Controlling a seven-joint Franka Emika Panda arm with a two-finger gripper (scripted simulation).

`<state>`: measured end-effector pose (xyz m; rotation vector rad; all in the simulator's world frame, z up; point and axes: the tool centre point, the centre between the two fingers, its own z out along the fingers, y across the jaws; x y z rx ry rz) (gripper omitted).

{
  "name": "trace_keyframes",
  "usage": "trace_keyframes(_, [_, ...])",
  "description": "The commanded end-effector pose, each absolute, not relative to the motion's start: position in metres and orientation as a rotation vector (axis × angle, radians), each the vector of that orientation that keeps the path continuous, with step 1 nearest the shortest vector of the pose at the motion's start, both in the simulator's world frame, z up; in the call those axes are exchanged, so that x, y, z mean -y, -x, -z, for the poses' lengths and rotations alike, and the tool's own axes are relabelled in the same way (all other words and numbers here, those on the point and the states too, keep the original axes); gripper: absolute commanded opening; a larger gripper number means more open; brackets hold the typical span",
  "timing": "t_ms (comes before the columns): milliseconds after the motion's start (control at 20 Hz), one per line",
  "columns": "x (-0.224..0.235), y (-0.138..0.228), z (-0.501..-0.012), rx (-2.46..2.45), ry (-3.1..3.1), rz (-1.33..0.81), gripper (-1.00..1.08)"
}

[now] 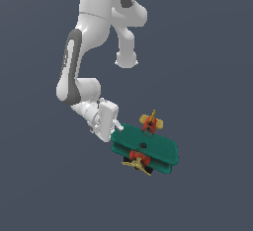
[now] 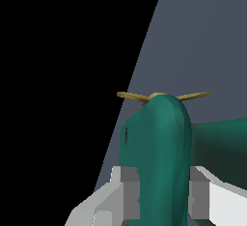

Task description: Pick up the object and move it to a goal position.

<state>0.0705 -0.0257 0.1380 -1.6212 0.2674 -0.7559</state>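
The object is a small toy biplane (image 1: 144,148) with two teal-green wings, a red body, a yellow propeller facing the camera and yellow tail fins behind. It sits to the exterior view's right of the white arm's hand. My gripper (image 1: 117,126) is at the end of the wings nearest the arm. In the wrist view, the rounded teal wing tip (image 2: 159,148) fills the gap between the two grey finger pads (image 2: 129,191), which press on both its sides. The yellow propeller (image 2: 161,96) shows beyond the wing. My gripper (image 2: 159,198) is shut on the biplane.
The white Franka arm (image 1: 81,62) bends down from the top of the exterior view. A plain dark grey-blue surface (image 1: 207,77) lies all around. Half of the wrist view is black.
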Motion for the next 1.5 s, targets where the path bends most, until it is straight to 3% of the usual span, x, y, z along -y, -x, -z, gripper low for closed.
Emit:
trace_keyframes(0, [0.024, -0.071, -0.143, -0.266, 1.62, 0.757, -1.0])
trace_keyframes(400, [0.005, -0.072, -0.191, -0.264, 1.624, 0.754, -1.0])
trace_keyframes(1050, [-0.051, -0.077, -0.348, -0.263, 1.624, 0.753, -1.0])
trace_keyframes(1450, [-0.069, -0.082, -0.409, -0.264, 1.621, 0.756, -1.0])
